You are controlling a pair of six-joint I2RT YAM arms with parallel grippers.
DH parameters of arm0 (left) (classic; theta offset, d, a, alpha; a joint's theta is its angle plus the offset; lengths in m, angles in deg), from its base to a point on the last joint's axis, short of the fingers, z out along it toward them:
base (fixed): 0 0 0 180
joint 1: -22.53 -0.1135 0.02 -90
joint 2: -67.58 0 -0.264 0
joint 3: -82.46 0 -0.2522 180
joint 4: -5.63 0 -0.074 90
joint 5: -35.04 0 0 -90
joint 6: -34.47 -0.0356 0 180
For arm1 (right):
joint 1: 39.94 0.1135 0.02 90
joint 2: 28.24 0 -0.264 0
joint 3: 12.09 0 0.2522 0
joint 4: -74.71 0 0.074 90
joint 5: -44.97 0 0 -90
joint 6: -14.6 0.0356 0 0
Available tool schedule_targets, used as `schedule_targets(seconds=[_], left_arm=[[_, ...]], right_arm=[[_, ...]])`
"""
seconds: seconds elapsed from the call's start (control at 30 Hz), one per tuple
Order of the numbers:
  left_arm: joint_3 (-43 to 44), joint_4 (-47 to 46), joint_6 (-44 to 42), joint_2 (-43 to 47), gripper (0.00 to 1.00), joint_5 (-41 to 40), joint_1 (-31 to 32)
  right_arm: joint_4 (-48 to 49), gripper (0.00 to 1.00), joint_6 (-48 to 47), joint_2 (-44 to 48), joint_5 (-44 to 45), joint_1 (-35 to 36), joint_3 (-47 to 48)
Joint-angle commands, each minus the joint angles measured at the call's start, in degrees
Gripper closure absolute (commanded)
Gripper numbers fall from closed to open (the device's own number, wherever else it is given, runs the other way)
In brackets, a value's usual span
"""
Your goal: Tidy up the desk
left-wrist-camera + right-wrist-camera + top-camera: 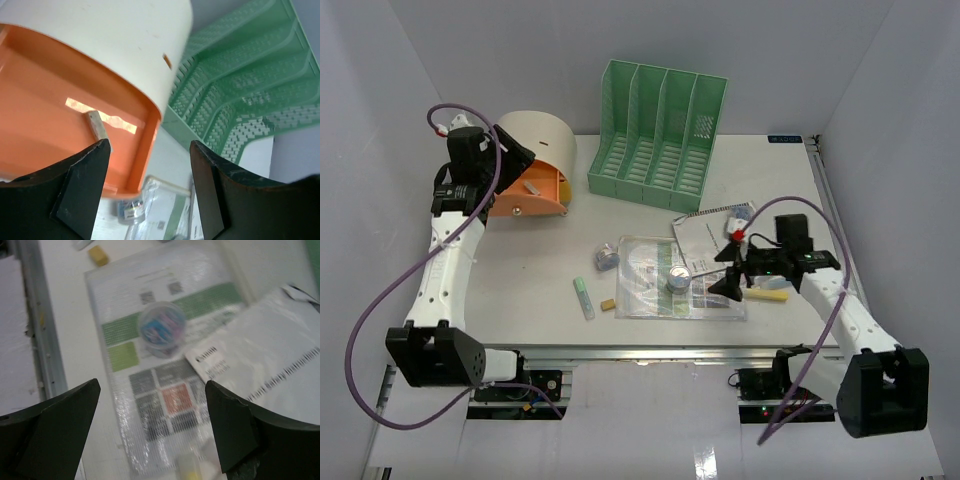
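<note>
Two hands were in view, both spread and holding nothing. The left hand [510, 152] hovered in the upper left of the top view. Its fingers [80, 185] were parted before the pulled-out orange drawer [45, 90] of a cream drawer box [542, 140], where a small pale stick [96, 126] lay (what it was I could not tell). The right hand [727, 269] hung right of centre, jaws wide, near a small round container [161, 329] standing on a laminated sheet [150, 405]. A white booklet [708, 230] overlapped that sheet's upper right corner. A green file rack [660, 130] stood at top centre. The white surface [520, 285] filled the middle of the frame and carried all of these, plus a green tube [584, 297] and a tan block [607, 304] at lower centre.
</note>
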Motion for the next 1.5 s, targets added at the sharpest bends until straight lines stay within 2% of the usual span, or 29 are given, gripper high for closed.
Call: schedule_targets(seconds=[0.0, 0.07, 0.17, 0.37, 0.5, 0.6, 0.97, 1.1, 1.23, 1.33, 1.4, 1.47], left_arm=[[-7.7, -10.5, -14.3, 13.9, 0.21, 12.7, 0.1], [-12.6, -12.8, -18.0, 20.3, 0.17, 16.7, 0.1], [-19.0, -13.8, -21.0, 30.1, 0.13, 17.9, 0.0], [-28.9, -8.7, -20.3, 43.8, 0.12, 16.6, 0.1], [-37.2, -7.8, -19.0, 49.9, 0.13, 16.9, 0.1], [-41.5, -7.3, -19.2, 52.9, 0.12, 17.3, 0.1], [-46.0, -8.2, -19.8, 57.8, 0.11, 15.7, 0.3], [-46.2, -8.0, -19.6, 59.3, 0.11, 14.7, 0.7], [-46.5, -8.0, -19.3, 60.5, 0.11, 14.2, 1.0], [-46.6, -7.9, -19.1, 61.4, 0.11, 13.4, 1.2], [-46.5, -7.6, -19.0, 61.9, 0.11, 12.6, 1.2], [-46.4, -7.3, -18.9, 62.3, 0.11, 12.1, 1.3]], right_arm=[[-6.0, 0.08, -8.7, -3.8, 11.3, 19.1, 7.5], [-8.1, 0.08, -14.6, -8.2, 13.3, 28.1, 9.8], [-7.2, 0.09, -20.2, -13.6, 15.5, 35.8, 13.3], [-3.4, 0.03, -17.9, -30.2, 22.0, 47.3, 26.3], [-1.3, 0.01, -13.8, -38.2, 26.3, 51.7, 34.4], [0.8, 0.06, -9.3, -43.7, 28.6, 53.7, 38.6], [5.3, 0.22, -1.7, -51.6, 31.7, 56.8, 38.9], [6.1, 0.33, -0.7, -53.2, 33.5, 56.8, 39.1], [5.8, 0.66, -0.8, -53.4, 33.1, 56.8, 38.6], [5.4, 0.82, -1.4, -51.9, 32.2, 56.9, 37.8], [4.5, 0.9, -2.3, -50.5, 31.5, 56.9, 37.8], [3.2, 0.92, -3.1, -48.0, 30.0, 56.5, 38.8]])
